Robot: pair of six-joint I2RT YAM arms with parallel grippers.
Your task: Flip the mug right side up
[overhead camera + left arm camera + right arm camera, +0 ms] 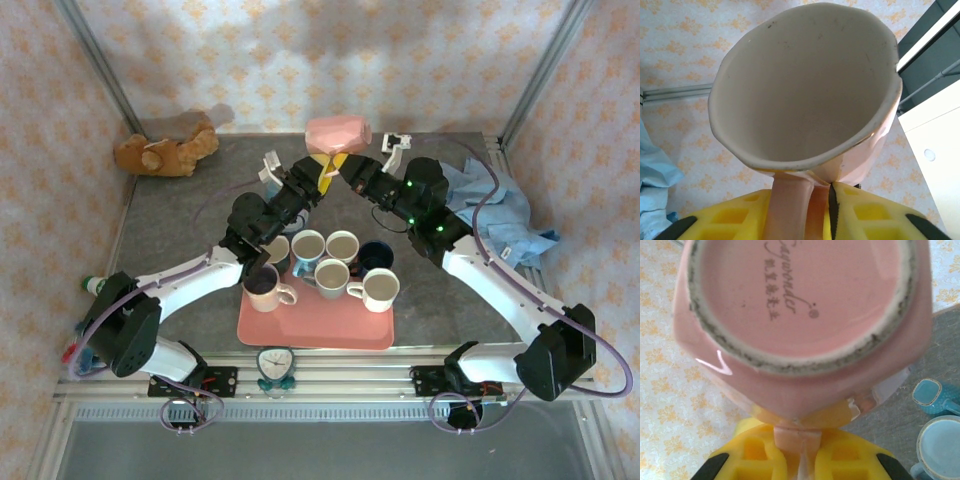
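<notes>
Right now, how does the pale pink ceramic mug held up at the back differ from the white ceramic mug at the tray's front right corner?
The pale pink ceramic mug hangs in the air; the white ceramic mug stands on the pink tray. The pink one lies sideways, the white one upright. Their glazes differ, pink against white. Both have a side handle.

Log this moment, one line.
mug: aloft, on its side | left pincer: closing on mug | right pincer: shut on mug | not upright yet

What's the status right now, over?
Left tool closing, right tool shut on pink mug, at handle. Mug aloft, on its side. Tray of mugs nearer, apart.
</notes>
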